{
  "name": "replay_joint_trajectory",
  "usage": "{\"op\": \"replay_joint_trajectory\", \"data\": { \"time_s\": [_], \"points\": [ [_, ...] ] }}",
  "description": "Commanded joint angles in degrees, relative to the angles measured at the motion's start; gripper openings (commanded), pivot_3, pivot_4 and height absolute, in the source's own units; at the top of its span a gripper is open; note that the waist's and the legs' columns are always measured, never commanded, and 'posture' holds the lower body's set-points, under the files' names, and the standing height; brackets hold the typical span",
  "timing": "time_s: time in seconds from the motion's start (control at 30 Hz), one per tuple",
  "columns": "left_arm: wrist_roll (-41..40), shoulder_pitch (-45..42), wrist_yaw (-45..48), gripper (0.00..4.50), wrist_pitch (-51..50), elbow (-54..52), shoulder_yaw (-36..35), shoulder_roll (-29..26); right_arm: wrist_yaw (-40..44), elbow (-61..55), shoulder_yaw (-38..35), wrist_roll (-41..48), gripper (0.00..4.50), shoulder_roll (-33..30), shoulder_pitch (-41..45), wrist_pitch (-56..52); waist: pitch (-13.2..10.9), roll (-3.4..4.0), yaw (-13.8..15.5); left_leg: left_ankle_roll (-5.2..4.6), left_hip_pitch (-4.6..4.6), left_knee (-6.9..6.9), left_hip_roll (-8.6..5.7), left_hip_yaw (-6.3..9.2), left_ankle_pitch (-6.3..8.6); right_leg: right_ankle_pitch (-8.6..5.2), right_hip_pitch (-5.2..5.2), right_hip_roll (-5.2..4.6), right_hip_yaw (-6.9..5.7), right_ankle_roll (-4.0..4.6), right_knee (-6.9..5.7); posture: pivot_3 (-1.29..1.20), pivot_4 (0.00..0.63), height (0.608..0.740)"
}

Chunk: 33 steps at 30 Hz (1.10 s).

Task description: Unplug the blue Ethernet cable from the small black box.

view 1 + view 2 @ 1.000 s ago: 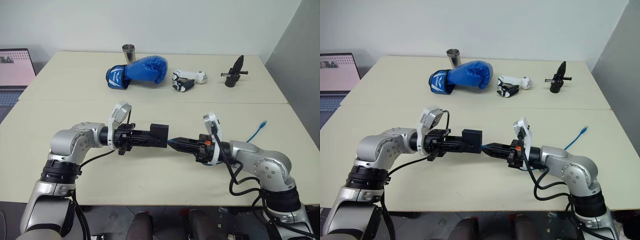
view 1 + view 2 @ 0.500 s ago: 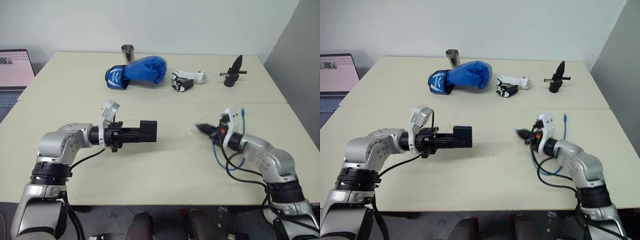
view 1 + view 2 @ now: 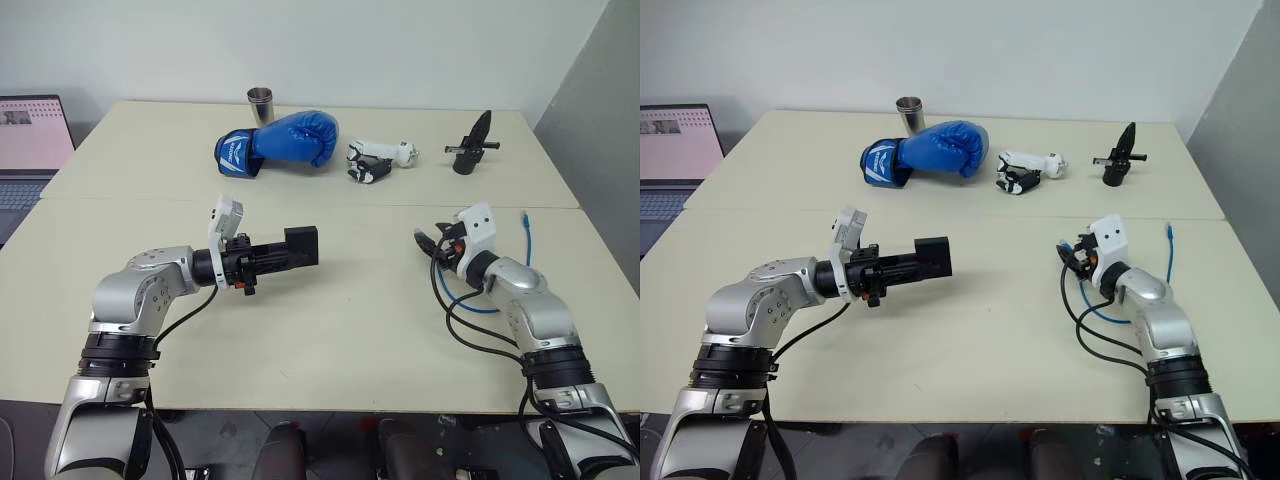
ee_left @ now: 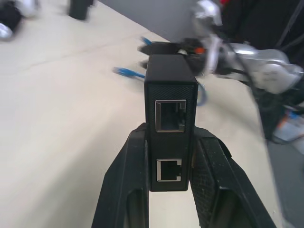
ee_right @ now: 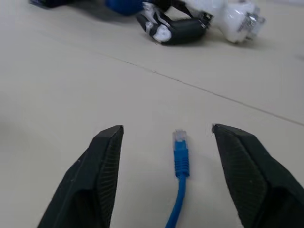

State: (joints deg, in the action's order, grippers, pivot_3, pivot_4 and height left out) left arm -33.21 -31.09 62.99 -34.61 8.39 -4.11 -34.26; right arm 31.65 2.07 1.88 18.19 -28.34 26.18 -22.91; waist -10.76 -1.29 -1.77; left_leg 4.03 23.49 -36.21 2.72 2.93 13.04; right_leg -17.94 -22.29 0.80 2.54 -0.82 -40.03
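So my head cams sit up high, looking forward and down across the table [image 3: 330, 330], and both eyes catch pretty much the same spread, just nudged sideways from each other. My left wrist cam rides right behind my left gripper [image 4: 168, 190] and stares level along the fingers, super close on the small black box [image 4: 170, 123], with my right gripper [image 4: 156, 47] blurry across the way. My right wrist cam looks low over the tabletop between my right gripper's fingers [image 5: 99, 161], the blue Ethernet cable [image 5: 179, 161] plug right up close.
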Motion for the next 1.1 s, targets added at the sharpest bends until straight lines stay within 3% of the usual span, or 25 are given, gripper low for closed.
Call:
{"op": "replay_joint_trajectory", "data": {
  "time_s": [0.03, 0.2, 0.5, 0.57, 0.87, 1.0, 1.03, 1.1],
  "points": [
    [6.2, -0.7, -12.9, 0.79, 11.5, 3.7, -4.5, 4.4, 9.2, -16.1, 2.1, 7.7, 4.24, -2.6, -0.3, -6.2, 0.0, 0.00, 0.0, 0.00, 0.00, 0.00, 0.00, 0.01, 0.00, 0.00, 0.00, 0.00, 0.00, 0.00, -0.01, 0.00, 0.150, 0.740],
    [13.2, 0.5, -26.9, 0.79, 24.7, 9.9, -8.1, 8.8, 10.4, -21.9, 5.2, 9.1, 4.26, -2.3, 1.8, -11.6, 0.0, -0.02, -0.2, 0.00, -0.06, -0.02, 0.05, 0.04, 0.00, 0.00, 0.04, 0.03, 0.01, 0.00, 0.00, 0.00, 0.150, 0.740],
    [19.4, 6.0, -34.0, 0.79, 36.2, 17.1, -8.2, 10.8, 10.7, -20.2, 12.4, 3.4, 4.26, -1.0, 5.6, -12.0, 0.0, -0.03, 0.1, 0.00, -0.01, -0.09, -0.03, 0.04, 0.00, 0.01, 0.06, -0.07, -0.04, -0.01, 0.00, 0.00, 0.150, 0.740],
    [18.8, 6.5, -33.7, 1.49, 36.1, 18.3, -8.6, 11.0, 10.8, -19.7, 13.0, 2.3, 4.26, -0.8, 5.9, -11.7, 0.0, -0.03, 0.2, 0.00, 0.01, -0.10, -0.03, 0.07, 0.00, 0.01, 0.06, -0.07, -0.08, -0.01, 0.00, 0.00, 0.150, 0.740],
    [18.2, 7.3, -34.4, 3.41, 36.3, 18.9, -9.2, 11.3, 11.7, -19.3, 12.8, 0.8, 4.26, 0.1, 6.4, -11.9, 0.0, -0.03, 0.1, 0.00, 0.01, -0.13, -0.03, 0.09, 0.00, 0.01, 0.07, -0.06, -0.10, -0.01, -0.03, 0.00, 0.150, 0.740],
    [17.8, 8.3, -34.8, 4.06, 35.5, 16.6, -9.4, 11.3, 12.1, -19.5, 12.8, 0.7, 4.26, 0.3, 6.6, -12.1, 0.0, -0.03, 0.1, 0.00, 0.01, -0.13, -0.02, 0.10, 0.00, 0.01, 0.07, -0.06, -0.11, -0.01, -0.04, 0.00, 0.150, 0.740],
    [18.0, 9.0, -34.7, 4.40, 35.2, 15.4, -9.2, 11.2, 12.3, -19.5, 12.9, 0.7, 4.26, 0.2, 6.6, -12.2, 0.0, -0.03, 0.1, 0.00, 0.01, -0.13, -0.02, 0.09, 0.00, 0.01, 0.07, -0.06, -0.10, -0.01, -0.04, 0.00, 0.150, 0.740],
    [17.6, 11.1, -34.7, 4.49, 33.5, 11.8, -9.2, 10.8, 12.6, -20.0, 12.9, 0.8, 4.26, 0.0, 6.2, -12.5, 0.0, -0.03, 0.1, 0.00, 0.00, -0.13, -0.02, 0.09, 0.00, 0.01, 0.07, -0.06, -0.09, -0.01, -0.04, 0.00, 0.150, 0.740]
  ]
}}
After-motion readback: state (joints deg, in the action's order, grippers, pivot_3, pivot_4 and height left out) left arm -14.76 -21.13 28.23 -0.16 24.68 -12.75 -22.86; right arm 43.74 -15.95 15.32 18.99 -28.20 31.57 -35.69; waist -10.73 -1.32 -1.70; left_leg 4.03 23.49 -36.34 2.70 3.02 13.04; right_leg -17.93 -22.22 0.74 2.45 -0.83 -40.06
